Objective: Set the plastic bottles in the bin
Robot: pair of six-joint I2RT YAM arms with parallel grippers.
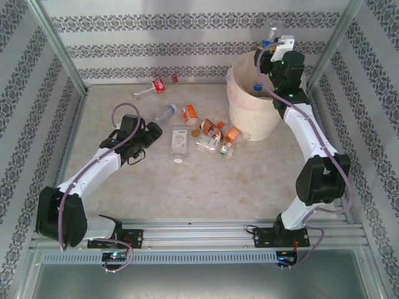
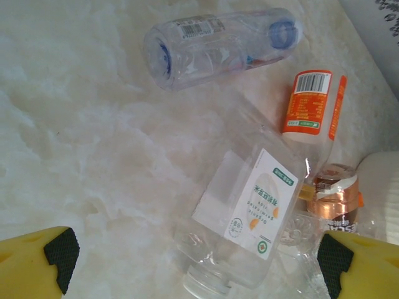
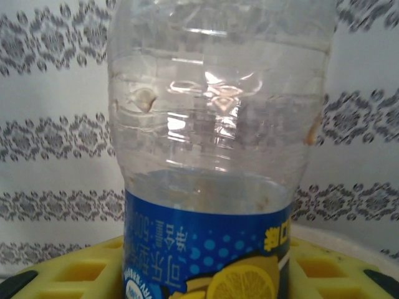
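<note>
— How far along is it?

— Partway, I'd say. The blue-label bottle (image 1: pixel 272 28) is up in the right claw (image 1: pixel 276 50), over the far rim of the bin (image 1: pixel 249 118). The claw grips it low down, with the clear body sticking up. It isn't dropped yet.

— Anything in already?

— A binned bottle (image 1: pixel 257 87) shows its blue cap inside the pink liner. So at least one, I reckon. I can't see any deeper.

— And what's left?

— Most of it. On the table (image 1: pixel 156 180) there's a red-label bottle (image 1: pixel 153 88) near the back wall. A blue-cap bottle (image 2: pixel 218 47) lies on its side, with an orange-label bottle (image 2: pixel 308 103) just beside it. A flat bottle (image 2: pixel 249 218) has a white-and-green label. A heap (image 1: pixel 215 134) of crushed ones sits at the foot of the bin.

— The left claw?

— The left claw (image 2: pixel 198 254) hangs over bare table left of the flat bottle with its jaws spread wide, touching nothing.

— What's the stuff like?

— The plastic is thin, clear, ribbed and dented, and light glints off every crease. The labels are glossy. The bin is a ribbed, round, cream bucket and its liner is crinkly. The table is a pale marbled slab. The claws have yellow fingers (image 2: pixel 37 255) tipped with black pads.
</note>
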